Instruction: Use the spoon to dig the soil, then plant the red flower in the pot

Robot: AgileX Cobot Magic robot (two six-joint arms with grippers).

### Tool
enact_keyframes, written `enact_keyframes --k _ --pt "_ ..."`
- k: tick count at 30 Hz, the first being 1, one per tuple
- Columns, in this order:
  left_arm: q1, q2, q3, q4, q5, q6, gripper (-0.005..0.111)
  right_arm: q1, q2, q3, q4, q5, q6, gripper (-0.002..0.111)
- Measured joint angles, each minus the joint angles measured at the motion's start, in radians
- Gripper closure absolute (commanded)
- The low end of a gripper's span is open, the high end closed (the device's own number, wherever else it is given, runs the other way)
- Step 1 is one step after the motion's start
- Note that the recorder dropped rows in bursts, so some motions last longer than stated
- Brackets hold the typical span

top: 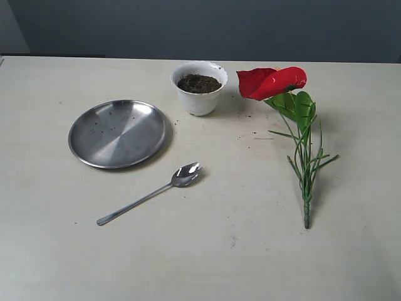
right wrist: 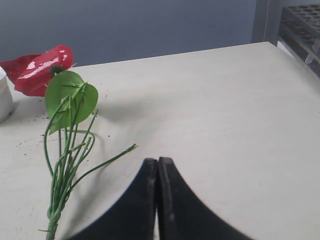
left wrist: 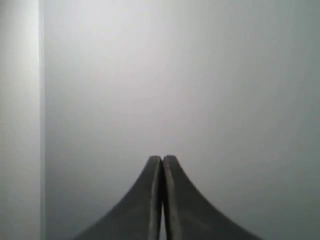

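The slim silver metal teaspoon (top: 150,193) lay at seven o'clock from the white scalloped ceramic pot (top: 199,104), apparently staged for pickup. The left fingers (left wrist: 150,200) and right fingers (right wrist: 145,200) were pressed together, empty.

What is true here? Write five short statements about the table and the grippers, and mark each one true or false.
1. The spoon lies on the table, outside the plate. True.
2. The red flower stands planted in the pot. False: it lies flat on the table, to the right of the pot in the exterior view.
3. The pot holds soil. True.
4. The right gripper is clamped on the flower's stem. False: its jaws are shut on nothing, apart from the stem.
5. The plate is heaped with soil. False: it bears only a few dark crumbs.
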Motion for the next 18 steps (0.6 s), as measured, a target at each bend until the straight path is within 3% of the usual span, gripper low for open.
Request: enact_keyframes --k 9,13,18 --pt "0.000 0.000 0.000 -0.555 0.410 0.580 0.106 0.000 0.000 0.000 0.000 0.000 0.000 0.108" --pt "0.000 0.000 0.000 -0.713 0.461 0.748 0.106 0.000 0.000 0.000 0.000 0.000 0.000 0.108" --pt "0.000 0.000 0.000 -0.779 0.488 0.791 0.106 0.000 0.000 0.000 0.000 0.000 0.000 0.108"
